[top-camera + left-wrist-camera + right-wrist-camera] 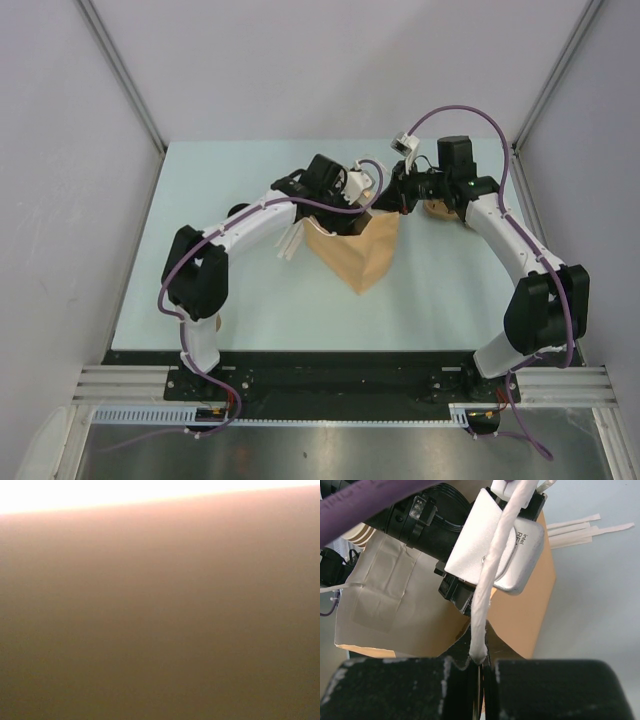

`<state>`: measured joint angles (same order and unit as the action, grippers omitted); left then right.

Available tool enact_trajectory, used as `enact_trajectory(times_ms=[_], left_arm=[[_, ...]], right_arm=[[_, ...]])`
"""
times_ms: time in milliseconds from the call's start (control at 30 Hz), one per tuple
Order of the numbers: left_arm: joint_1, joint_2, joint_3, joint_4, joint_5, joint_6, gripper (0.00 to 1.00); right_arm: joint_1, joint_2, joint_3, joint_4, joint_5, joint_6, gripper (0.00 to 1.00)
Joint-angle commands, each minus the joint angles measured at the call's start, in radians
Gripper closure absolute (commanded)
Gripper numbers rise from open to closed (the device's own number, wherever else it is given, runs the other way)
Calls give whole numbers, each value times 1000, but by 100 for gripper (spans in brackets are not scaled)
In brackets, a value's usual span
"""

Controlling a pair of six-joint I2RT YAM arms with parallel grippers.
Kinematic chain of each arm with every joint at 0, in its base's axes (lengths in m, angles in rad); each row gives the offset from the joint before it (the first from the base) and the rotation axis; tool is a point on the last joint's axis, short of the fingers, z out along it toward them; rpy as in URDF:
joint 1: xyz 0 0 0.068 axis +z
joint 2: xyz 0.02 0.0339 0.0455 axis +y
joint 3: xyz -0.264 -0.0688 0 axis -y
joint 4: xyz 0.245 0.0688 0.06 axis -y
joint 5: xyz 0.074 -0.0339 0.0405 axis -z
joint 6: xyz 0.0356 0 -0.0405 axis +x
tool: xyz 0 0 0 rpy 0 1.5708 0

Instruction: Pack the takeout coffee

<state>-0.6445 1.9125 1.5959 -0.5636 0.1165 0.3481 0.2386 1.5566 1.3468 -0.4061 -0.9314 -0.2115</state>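
A brown paper bag (pixel 355 250) stands open in the middle of the table. My left arm's wrist (pixel 338 188) reaches down into its mouth, and its fingers are hidden inside. The left wrist view shows only a blurred brown paper wall (pixel 160 630). My right gripper (pixel 400 196) is at the bag's far right rim. In the right wrist view the right gripper (pixel 482 667) is shut on the bag's white twisted handle (pixel 487 605), with the bag (pixel 530 615) and the left arm's wrist camera (pixel 495 545) just beyond. The takeout coffee is hidden.
A stack of tan paper cups (pixel 437 208) stands by the left arm, and the stack of cups (pixel 357 532) also shows at the right wrist view's upper left. Several white paper strips (pixel 290 243) lie left of the bag; these strips (pixel 580 527) lie on the pale table (pixel 200 270).
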Motion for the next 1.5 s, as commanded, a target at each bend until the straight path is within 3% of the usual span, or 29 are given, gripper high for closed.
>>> enact_trajectory(times_ms=[0,333,400,433,567,1467], left_arm=[[40,59,-16,-194,-32,-47,53],[34,-1,44,-173,8,-69,35],[34,-15,36,-165,3,-73,24],[34,-20,33,-154,3,-78,13],[34,-38,24,-127,0,-90,2],[22,-187,-47,44,58,-63,0]], right_arm=[[-2,25,9,-60,28,-39,100],[8,25,9,-31,66,-23,100],[8,25,8,-30,75,-22,100],[8,25,9,-31,78,-25,100],[13,25,8,-28,86,-28,100],[22,57,32,-54,111,-71,100]])
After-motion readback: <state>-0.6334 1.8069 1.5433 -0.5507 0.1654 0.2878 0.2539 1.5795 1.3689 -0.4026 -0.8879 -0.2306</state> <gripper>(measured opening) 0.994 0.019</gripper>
